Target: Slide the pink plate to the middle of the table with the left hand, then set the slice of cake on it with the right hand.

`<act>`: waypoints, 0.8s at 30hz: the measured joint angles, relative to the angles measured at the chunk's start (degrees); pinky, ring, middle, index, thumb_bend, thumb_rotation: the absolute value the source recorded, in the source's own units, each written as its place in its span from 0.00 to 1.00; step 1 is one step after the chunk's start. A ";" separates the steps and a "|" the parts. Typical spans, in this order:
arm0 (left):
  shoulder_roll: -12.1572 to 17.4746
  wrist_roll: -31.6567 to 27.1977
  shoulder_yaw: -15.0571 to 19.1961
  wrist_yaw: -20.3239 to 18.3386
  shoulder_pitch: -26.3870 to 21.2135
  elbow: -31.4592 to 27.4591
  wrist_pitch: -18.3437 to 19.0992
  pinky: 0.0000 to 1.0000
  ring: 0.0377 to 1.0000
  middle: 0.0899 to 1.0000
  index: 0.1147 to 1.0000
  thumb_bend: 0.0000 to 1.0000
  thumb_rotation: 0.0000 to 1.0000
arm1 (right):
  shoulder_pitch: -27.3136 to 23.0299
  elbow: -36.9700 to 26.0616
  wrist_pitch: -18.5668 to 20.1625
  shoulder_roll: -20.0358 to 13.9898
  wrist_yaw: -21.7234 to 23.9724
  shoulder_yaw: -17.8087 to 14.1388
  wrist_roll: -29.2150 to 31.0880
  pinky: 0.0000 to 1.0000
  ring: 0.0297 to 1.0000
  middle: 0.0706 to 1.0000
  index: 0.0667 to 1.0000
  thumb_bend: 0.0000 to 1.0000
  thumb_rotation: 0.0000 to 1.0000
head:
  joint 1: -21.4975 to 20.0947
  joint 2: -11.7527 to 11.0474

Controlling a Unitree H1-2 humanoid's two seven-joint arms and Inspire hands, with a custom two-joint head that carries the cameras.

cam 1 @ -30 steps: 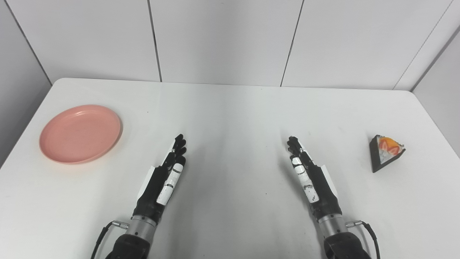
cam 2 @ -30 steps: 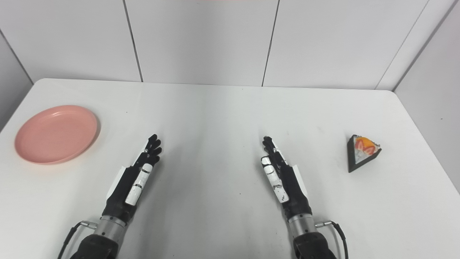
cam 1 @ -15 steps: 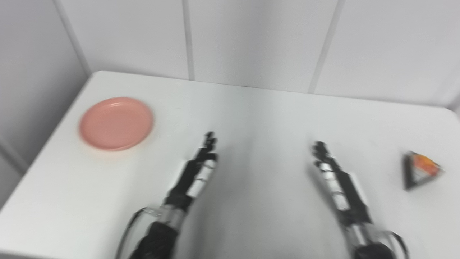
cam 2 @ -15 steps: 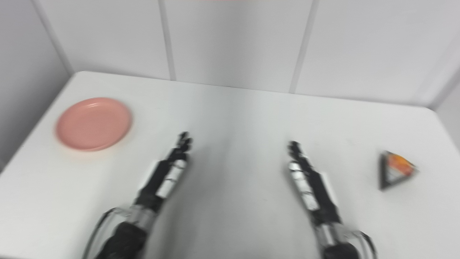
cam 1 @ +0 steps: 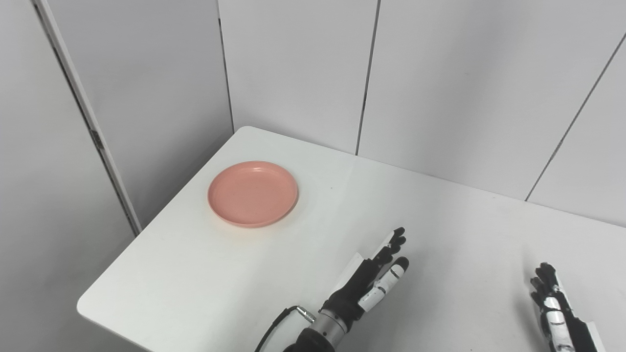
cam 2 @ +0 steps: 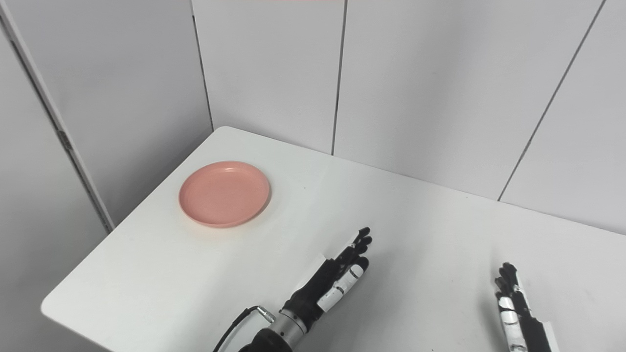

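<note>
The pink plate [cam 1: 253, 193] lies empty on the white table [cam 1: 205, 274], near its far left corner. My left hand [cam 1: 372, 278] rests open and empty on the table, fingers straight, well to the right of and nearer than the plate. My right hand [cam 1: 557, 313] is open and empty at the lower right edge of the picture, partly cut off. It also shows in the right eye view [cam 2: 518, 313]. The slice of cake is out of view.
Grey wall panels [cam 1: 293, 73] stand behind the table's far edge. The table's left edge [cam 1: 146, 234] drops off beside a side panel. A cable [cam 1: 274, 327] runs from my left wrist.
The camera has turned to the left, so the whole picture shifted right and the cake left the view. Both hands have moved a little, still open on the table.
</note>
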 measured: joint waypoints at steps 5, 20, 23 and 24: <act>0.02 -0.02 -0.04 -0.02 -0.06 0.07 0.00 0.97 0.98 0.98 0.99 0.44 1.00 | -0.01 0.04 0.00 0.00 0.00 0.01 0.00 1.00 1.00 0.99 1.00 0.21 1.00 | 0.00 -0.18; -0.16 -2.72 1.14 -0.29 -0.02 -1.32 1.33 0.94 0.97 0.97 0.95 0.47 1.00 | -0.20 -0.12 0.39 0.42 -0.14 0.00 -0.01 1.00 1.00 1.00 0.99 0.20 1.00 | 0.44 -0.18; 0.03 -2.83 1.19 -0.57 0.00 -2.53 2.46 0.94 0.97 0.97 0.94 0.46 1.00 | -0.30 -0.27 0.60 0.58 -0.16 0.01 -0.02 1.00 1.00 1.00 1.00 0.20 1.00 | 0.70 -0.09; 0.08 -3.19 1.36 -0.80 0.01 -2.80 2.62 0.94 0.97 0.97 0.94 0.46 1.00 | -0.30 -0.37 0.64 0.58 -0.15 0.02 -0.02 1.00 1.00 1.00 1.00 0.20 1.00 | 0.70 -0.09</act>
